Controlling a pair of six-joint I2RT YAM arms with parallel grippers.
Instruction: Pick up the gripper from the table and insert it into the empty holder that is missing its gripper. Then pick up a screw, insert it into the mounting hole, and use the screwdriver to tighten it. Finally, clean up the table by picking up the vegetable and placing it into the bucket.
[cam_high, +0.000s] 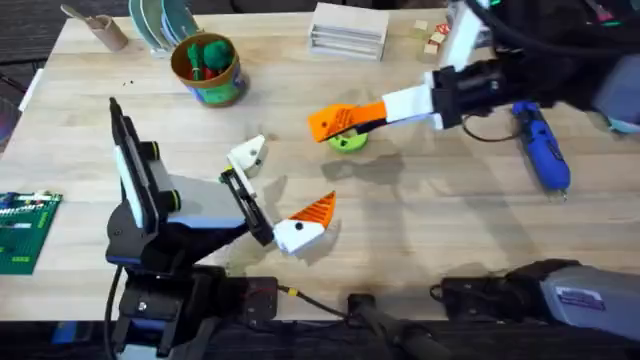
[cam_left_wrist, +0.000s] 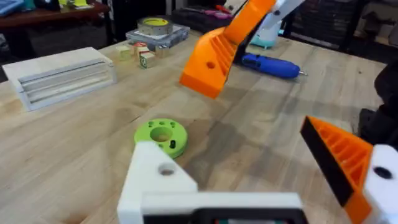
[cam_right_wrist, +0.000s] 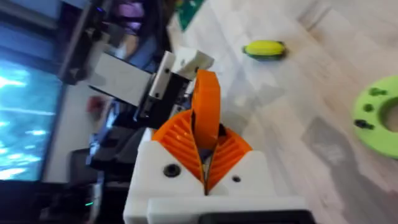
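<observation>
Insertion is the step in hand, as I judge it: the right gripper (cam_high: 340, 120) has its two ribbed orange pads pinched shut on the gripper (cam_right_wrist: 206, 118), the loose orange wedge, which stands up out of the closed pads in the right wrist view and hangs above the table near the flat green disc (cam_high: 349, 140). The left gripper (cam_high: 278, 195) waits with its fingers spread wide and nothing between them; one finger carries its orange tip (cam_left_wrist: 339, 155), while the other is a bare white mount (cam_left_wrist: 158, 180) with the mounting hole (cam_left_wrist: 166, 170) showing dark in its face. To seat the piece well, I would say the wedge must be turned until its ribbed face looks inward, lined up square with the bare mount, then slid on gently so the screw holes meet; a crooked approach would likely jam plastic against plastic. Both parts are hard, matte printed plastic, the orange finely grooved, the white smooth and blocky. The screwdriver (cam_high: 540, 150), glossy blue and pen-shaped, lies on the pale wood-grain table (cam_high: 430, 230) at the right side. The vegetable (cam_right_wrist: 265, 49), small, yellow and rounded, rests on the wood near the left arm, and the bucket (cam_high: 208, 70) stands at the far left with green toys inside.
</observation>
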